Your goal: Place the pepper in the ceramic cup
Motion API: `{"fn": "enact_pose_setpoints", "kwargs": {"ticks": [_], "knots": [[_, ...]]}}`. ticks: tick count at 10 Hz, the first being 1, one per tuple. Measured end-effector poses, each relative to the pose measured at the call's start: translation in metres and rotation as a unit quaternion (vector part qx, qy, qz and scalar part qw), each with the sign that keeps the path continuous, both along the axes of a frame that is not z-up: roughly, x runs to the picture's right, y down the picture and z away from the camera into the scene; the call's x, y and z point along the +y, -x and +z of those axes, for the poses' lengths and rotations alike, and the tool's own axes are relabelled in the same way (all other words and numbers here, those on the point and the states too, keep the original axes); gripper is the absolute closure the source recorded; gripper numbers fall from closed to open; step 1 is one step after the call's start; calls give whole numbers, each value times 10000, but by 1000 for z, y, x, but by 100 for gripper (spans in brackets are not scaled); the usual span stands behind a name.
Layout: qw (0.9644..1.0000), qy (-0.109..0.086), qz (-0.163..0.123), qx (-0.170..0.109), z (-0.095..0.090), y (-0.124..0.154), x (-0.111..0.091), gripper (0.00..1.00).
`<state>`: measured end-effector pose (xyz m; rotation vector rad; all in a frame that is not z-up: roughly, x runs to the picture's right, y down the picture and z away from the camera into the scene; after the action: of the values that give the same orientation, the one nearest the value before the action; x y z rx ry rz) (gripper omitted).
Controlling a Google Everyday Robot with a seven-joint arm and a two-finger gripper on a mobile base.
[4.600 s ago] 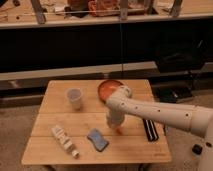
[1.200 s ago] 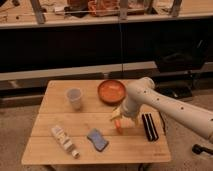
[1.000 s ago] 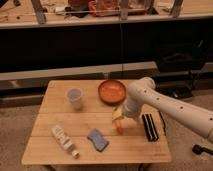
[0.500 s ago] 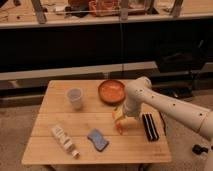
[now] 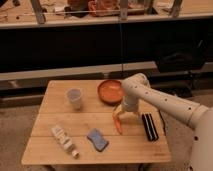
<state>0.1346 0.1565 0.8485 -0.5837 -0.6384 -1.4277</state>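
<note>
The pepper is a slim orange piece at the table's middle front, pointing toward me. It sits under my gripper's left finger, resting on the wood. The ceramic cup stands upright on the left half of the table, well to the left of the gripper and apart from it. My white arm reaches in from the right.
A round orange bowl sits just behind the gripper. A blue sponge and a lying bottle are at the front left. A black ribbed object lies right of the gripper. The wooden table has a dark shelf behind.
Since several seconds ago the arm has swung from the table's middle a little to the right. Over the last second the gripper has moved while the pepper has barely shifted.
</note>
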Motion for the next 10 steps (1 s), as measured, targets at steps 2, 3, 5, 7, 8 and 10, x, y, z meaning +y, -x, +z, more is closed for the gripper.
{"fn": "enact_pose_setpoints", "kwargs": {"ticks": [2, 3, 5, 7, 8, 10], "knots": [[9999, -118, 47, -68, 4, 13, -3, 20], [9997, -222, 54, -79, 4, 23, -4, 20], [9993, -366, 46, -80, 4, 35, -4, 20], [9991, -415, -32, -45, 7, 43, -3, 20], [9991, -414, -43, -42, 10, 44, -2, 20], [9992, -404, 11, -11, 15, 38, 0, 20]]}}
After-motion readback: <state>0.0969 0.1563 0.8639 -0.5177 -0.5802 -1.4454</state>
